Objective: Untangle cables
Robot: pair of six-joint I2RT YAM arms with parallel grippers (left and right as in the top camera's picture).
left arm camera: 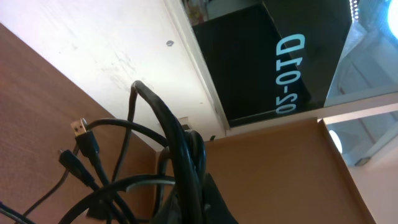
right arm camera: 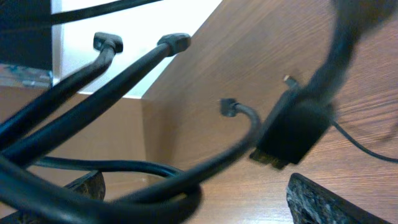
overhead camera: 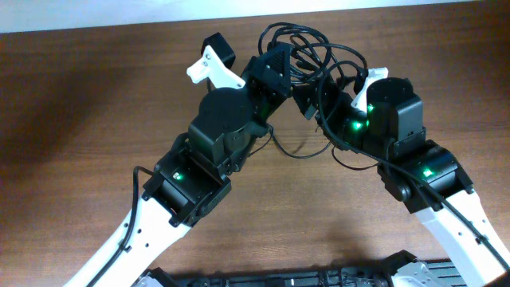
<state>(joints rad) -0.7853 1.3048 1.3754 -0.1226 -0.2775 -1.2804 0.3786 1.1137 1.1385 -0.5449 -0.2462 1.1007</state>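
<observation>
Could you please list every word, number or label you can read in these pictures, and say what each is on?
"05-OTD": pale letters running sideways on the dark panel, left wrist view; the middle letters are uncertain.
Nothing is readable on the cables or anywhere else.

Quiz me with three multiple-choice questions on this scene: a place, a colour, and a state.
1. Where are the cables? A far middle of the table; B near left corner; C off the table.
2. Cable colour? A white; B black; C red.
3. How do the right fingers stand? A wide apart; B pressed together; C out of sight.
Answers: A, the overhead view shows the tangle there; B, every view shows black cords; A, the right wrist view shows them spread with cables between.
</observation>
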